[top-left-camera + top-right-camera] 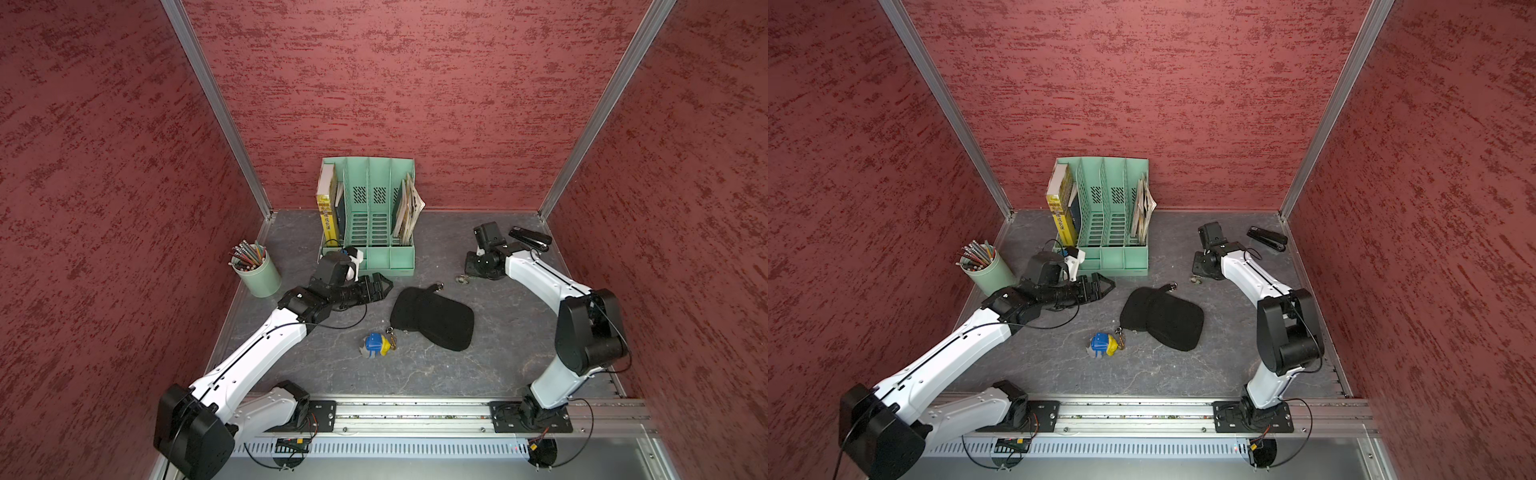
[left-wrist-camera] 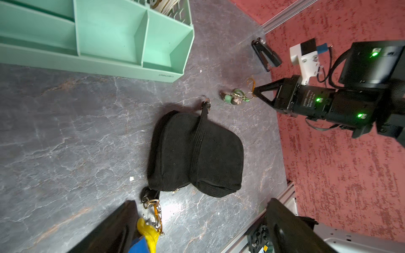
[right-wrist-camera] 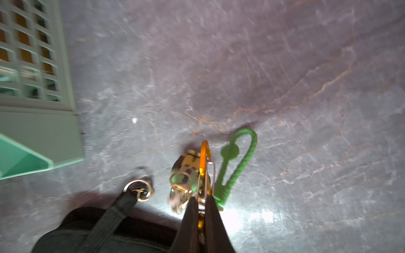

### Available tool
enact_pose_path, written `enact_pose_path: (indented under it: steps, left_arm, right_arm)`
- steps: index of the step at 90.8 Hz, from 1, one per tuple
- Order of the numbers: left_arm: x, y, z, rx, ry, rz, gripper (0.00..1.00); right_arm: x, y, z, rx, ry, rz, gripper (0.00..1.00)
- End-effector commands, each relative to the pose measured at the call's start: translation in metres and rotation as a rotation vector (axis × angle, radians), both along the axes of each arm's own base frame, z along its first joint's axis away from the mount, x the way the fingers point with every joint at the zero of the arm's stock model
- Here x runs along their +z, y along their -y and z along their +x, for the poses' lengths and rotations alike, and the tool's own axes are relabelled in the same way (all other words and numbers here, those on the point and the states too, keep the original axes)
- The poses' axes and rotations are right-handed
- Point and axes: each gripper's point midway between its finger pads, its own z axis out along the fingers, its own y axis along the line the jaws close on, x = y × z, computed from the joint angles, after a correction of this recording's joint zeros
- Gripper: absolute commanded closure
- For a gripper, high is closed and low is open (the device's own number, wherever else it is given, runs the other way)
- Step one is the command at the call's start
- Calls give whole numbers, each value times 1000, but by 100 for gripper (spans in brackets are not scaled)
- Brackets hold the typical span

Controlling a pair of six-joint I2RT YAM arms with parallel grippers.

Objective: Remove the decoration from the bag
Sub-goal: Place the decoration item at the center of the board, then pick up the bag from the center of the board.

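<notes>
Grey marbled tabletop [image 1: 478, 365], red-walled booth: the right gripper [image 3: 200, 198], jaws pinched tight on the orange clip [image 3: 203, 160] of a green charm [image 3: 229, 151], sits just beside the metal ring [image 3: 138, 189] on the strap of the black bag [image 1: 434, 318], charm and ring apart. The bag lies flat mid-table, a blue-and-yellow figure [image 1: 376, 345] clipped at its near corner. The left gripper [image 1: 386, 287], jaws spread wide, reaches in beside the bag, before a mint file rack [image 1: 374, 232].
</notes>
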Motion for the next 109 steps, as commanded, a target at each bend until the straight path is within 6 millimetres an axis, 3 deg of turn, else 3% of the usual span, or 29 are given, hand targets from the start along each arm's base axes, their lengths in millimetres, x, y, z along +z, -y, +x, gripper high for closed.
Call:
enact_pose_path:
  steps: [1, 12, 23, 33, 41, 59, 77, 87, 109]
  left_arm:
    - [-19, 0, -5, -20, -20, 55, 5]
    - [-31, 5, -9, -37, -34, 70, 5]
    - [-35, 9, -11, -54, -32, 66, 5]
    - [-38, 10, -14, -76, -23, 89, 4]
    - [-45, 12, -20, -114, -5, 146, 4]
    - [-53, 31, -40, -253, 110, 327, 9]
    - [-67, 50, -50, -328, 159, 399, 19]
    - [-85, 54, -50, -336, 133, 428, 23]
    - [-110, 47, -45, -307, 91, 488, 25]
  right_arm:
    - [-4, 6, 5, -14, -46, -12, 100]
    - [-15, 2, 9, 4, -94, 4, 95]
    - [-16, 1, 10, 8, -104, 11, 79]
    - [-7, 2, 7, 13, -68, 14, 55]
    - [0, 3, 3, 33, -42, 13, 46]
    - [27, -11, -10, 92, 40, 107, 44]
    - [67, -58, -34, 212, 133, 390, 46]
    - [76, -84, -51, 275, 139, 501, 48]
    - [57, -112, -71, 293, 92, 580, 49]
